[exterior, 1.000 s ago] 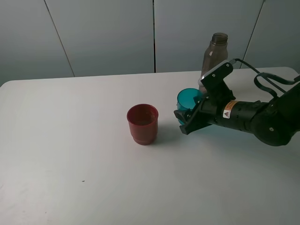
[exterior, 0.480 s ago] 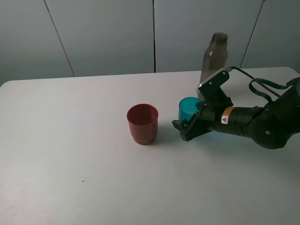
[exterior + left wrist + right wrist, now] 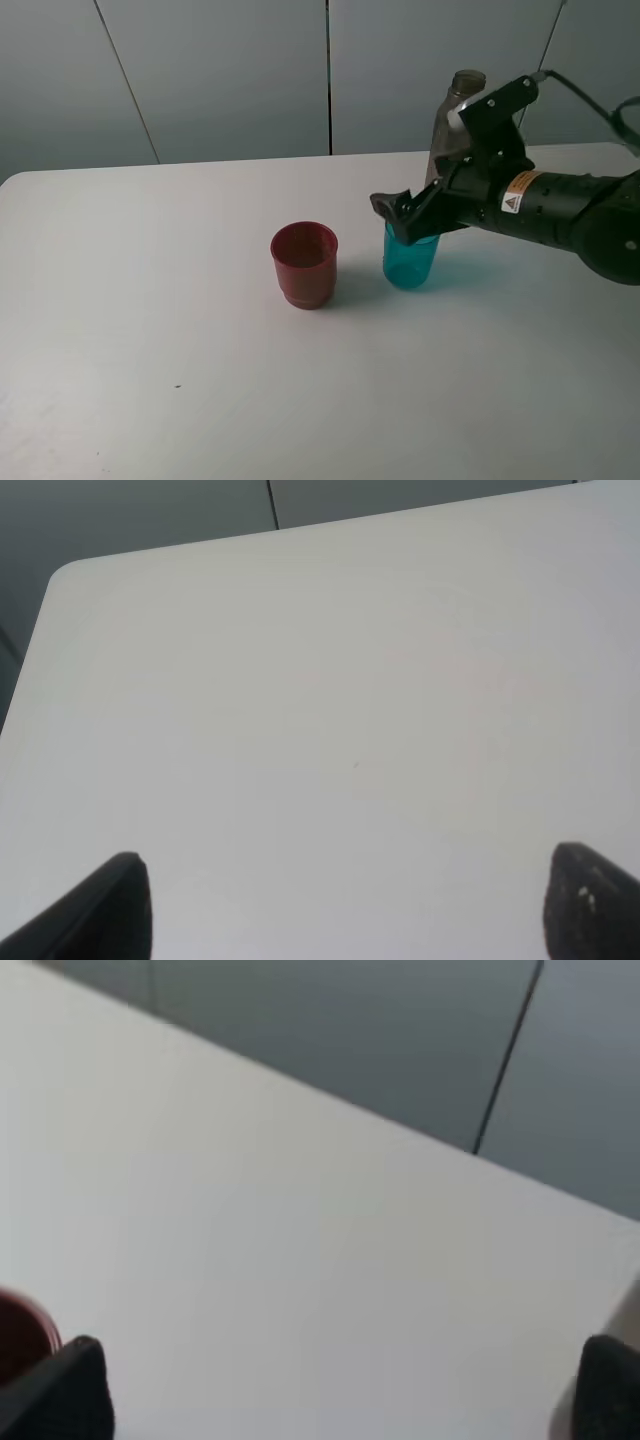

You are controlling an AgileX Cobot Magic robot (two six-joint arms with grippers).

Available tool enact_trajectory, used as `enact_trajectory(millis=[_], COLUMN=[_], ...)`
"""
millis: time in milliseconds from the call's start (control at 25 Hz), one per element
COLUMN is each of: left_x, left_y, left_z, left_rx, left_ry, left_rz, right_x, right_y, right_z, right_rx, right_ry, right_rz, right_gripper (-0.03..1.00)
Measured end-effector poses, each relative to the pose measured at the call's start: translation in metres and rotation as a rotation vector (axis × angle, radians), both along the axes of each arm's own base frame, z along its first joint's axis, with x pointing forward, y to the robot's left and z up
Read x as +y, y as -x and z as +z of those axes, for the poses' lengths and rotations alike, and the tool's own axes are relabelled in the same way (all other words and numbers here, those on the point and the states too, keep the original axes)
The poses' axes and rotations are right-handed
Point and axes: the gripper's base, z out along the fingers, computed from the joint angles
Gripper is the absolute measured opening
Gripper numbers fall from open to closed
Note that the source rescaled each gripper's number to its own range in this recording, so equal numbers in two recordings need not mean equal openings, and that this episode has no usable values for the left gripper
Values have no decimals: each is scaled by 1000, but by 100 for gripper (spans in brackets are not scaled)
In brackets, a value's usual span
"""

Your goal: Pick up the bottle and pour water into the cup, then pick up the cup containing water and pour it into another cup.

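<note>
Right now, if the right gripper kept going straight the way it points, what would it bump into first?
Probably nothing: the right gripper points left, above the blue cup, and looks set to pass over the red cup, though depth is unclear.

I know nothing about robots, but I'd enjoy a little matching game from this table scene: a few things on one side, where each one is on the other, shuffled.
Things:
1. red cup
2. teal cup
3. bottle
4. right gripper

Places:
A. at the back of the table, behind the black arm
B. standing upright just below the open gripper
C. farthest left of the three containers
D. open, above the teal cup's rim

Pairs: 1-C, 2-B, 3-A, 4-D
</note>
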Motion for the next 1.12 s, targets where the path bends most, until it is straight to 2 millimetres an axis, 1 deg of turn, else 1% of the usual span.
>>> enact_trajectory(millis=[80, 200, 280, 360, 480, 560, 720, 880, 1120], left_x=[0, 0, 0, 0, 0, 0, 0, 0, 0], left_y=[0, 0, 0, 0, 0, 0, 0, 0, 0], left_z=[0, 0, 0, 0, 0, 0, 0, 0, 0], left_rx=[0, 0, 0, 0, 0, 0, 0, 0, 0], left_ry=[0, 0, 0, 0, 0, 0, -2, -2, -2], left_rz=[0, 0, 0, 0, 0, 0, -1, -1, -1], right_x=[-9, -23, -31, -44, -64, -77, -95, -101, -106], right_y=[10, 31, 47, 64, 89, 103, 131, 154, 182], right_z=[24, 59, 75, 87, 108, 118, 129, 131, 128], right_rx=[27, 112, 190, 259, 291, 307, 311, 348, 415], right_ry=[-58, -72, -61, -59, -70, -73, -56, -6, 74], right_rz=[-78, -146, -175, -212, -270, -322, -385, -374, -339], right_gripper=[99, 99, 99, 99, 99, 100, 100, 100, 100])
